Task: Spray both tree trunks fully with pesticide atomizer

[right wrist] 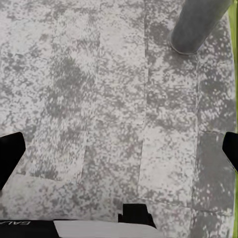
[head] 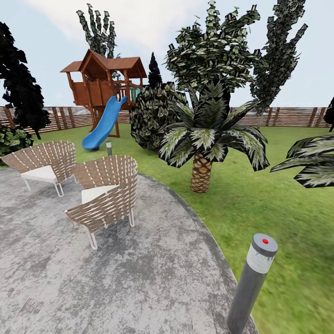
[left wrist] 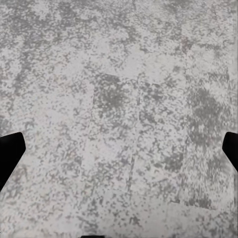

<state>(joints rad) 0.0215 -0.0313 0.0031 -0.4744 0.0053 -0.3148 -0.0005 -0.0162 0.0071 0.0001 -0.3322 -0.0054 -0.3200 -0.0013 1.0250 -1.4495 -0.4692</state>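
Standing at the edge of the grey patio [head: 139, 278], the bollard lamp [head: 253, 283] is the nearest thing; beyond it on the lawn [head: 278, 222] rises a palm [head: 202, 171], with a broadleaf tree [head: 213, 51] behind. Left gripper [left wrist: 119, 148] and right gripper [right wrist: 119, 148] hang over paving, fingers spread wide, empty.

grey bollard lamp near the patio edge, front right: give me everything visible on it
The bollard lamp is a slim dark grey post, metal-looking, with a paler translucent band under a flat grey cap carrying a small red dot. In the head view it appears tilted, cap toward the right. It stands on the mottled grey paving close to the edge of the lawn; its foot is cut off there. The right wrist view shows its base on the pavers. Nothing else touches it.
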